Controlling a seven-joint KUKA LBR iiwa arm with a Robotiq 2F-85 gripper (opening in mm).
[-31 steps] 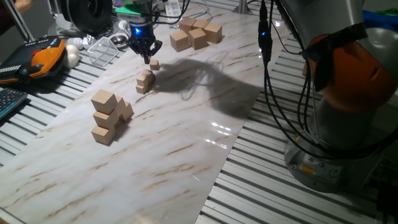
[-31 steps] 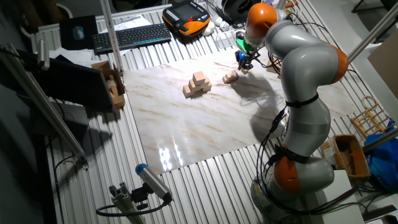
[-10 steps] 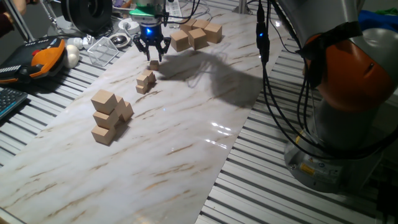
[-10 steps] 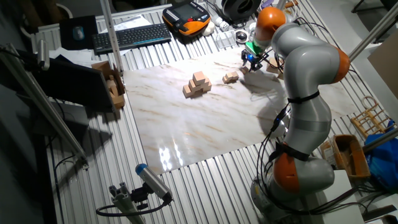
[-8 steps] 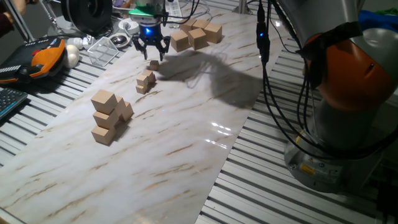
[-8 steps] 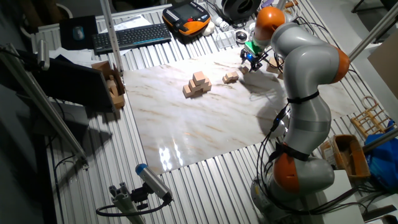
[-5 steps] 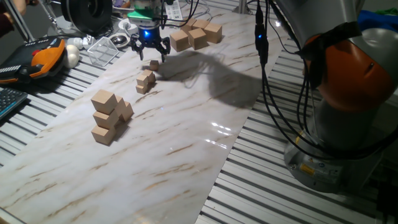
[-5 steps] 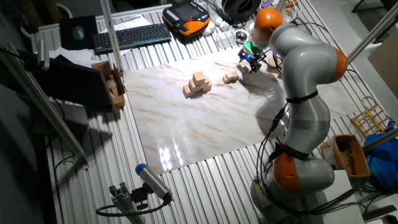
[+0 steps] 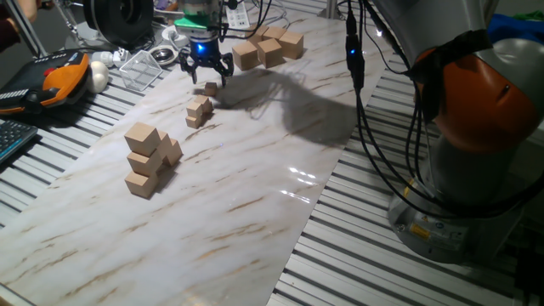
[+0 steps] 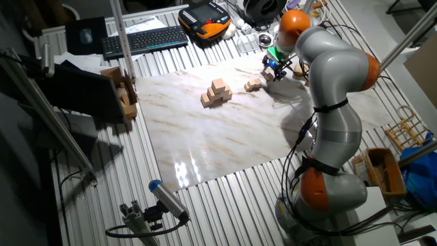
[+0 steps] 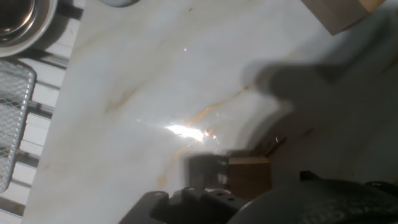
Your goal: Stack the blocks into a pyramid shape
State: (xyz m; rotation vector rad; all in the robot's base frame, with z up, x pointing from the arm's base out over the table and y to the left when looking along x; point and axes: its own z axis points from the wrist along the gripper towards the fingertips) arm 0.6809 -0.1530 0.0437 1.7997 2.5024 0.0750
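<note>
Where gripper (image 9: 204, 73) hovers spread, lone tiny block (image 9: 211, 87) just below.

Claw (image 9: 205, 75) low over table, fingers spread.

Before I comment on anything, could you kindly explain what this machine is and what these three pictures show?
It is one robot arm with a two-fingered hand. Two cameras watch the marble board from different sides; the third sits on the hand and looks down, blurrily. The hand hangs open and empty above a lone small block. Beside it is a small block pile. Nearer the front stands a stack of medium cubes; large cubes lie at the board's far end. An orange controller lies off the board.
</note>
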